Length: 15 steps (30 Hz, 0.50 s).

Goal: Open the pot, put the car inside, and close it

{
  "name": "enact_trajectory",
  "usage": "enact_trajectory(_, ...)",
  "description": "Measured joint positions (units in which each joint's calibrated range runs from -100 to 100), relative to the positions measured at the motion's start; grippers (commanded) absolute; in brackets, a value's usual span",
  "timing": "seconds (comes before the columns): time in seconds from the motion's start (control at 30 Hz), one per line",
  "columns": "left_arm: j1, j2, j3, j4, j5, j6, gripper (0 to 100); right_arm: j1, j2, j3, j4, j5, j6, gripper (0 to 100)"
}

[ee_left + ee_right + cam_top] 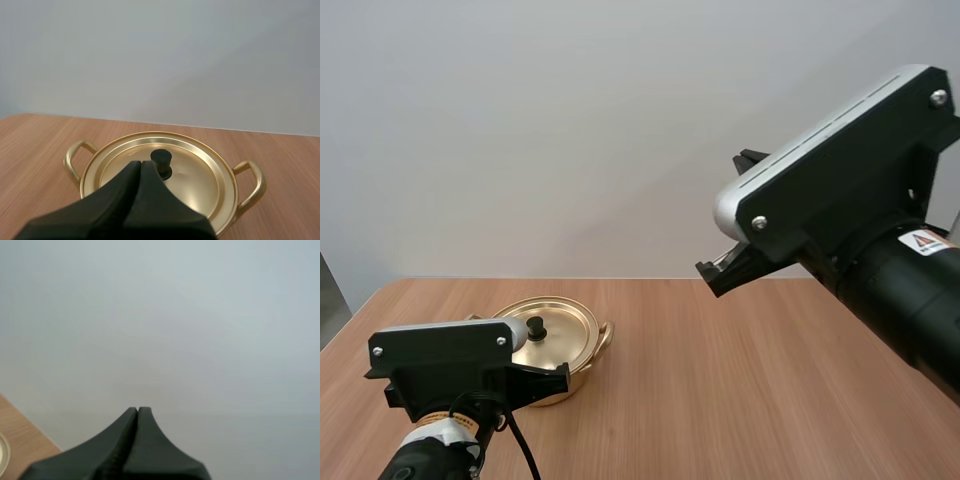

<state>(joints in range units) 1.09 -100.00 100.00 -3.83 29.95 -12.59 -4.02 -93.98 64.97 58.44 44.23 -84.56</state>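
- Left gripper (141, 163) has its fingers pressed together in one dark wedge, tips just short of the black knob (161, 159) on the lid (200, 175).
- The lid sits on the gold pot (580, 378), which stands on the wooden table (740, 380) directly ahead of that gripper.
- Right gripper (137, 411), fingers likewise together, hangs high above the table, well apart from the pot.

The golden pot (582, 372) stands upright on the table's (740, 380) left half, nearer its far edge. Its lid (565, 318) is on, with the black knob (535, 328) upward.
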Motion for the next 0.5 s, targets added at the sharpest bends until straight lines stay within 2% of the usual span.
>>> enact_trajectory(0.13, 0.0, 0.0, 0.0, 0.0, 0.0, 0.0, 0, 1.06, -4.83, 3.22, 0.0, -10.08, 4.45, 0)
enact_trajectory(0.3, 0.0, 0.0, 0.0, 0.0, 0.0, 0.0, 0, 4.34, -6.02, 9.64, 0.97, -21.24, 11.81, 0)
enact_trajectory(0.5, 0.0, 0.0, 0.0, 0.0, 0.0, 0.0, 0, 7.94, -6.02, 18.73, 10.05, -29.68, 18.05, 0)
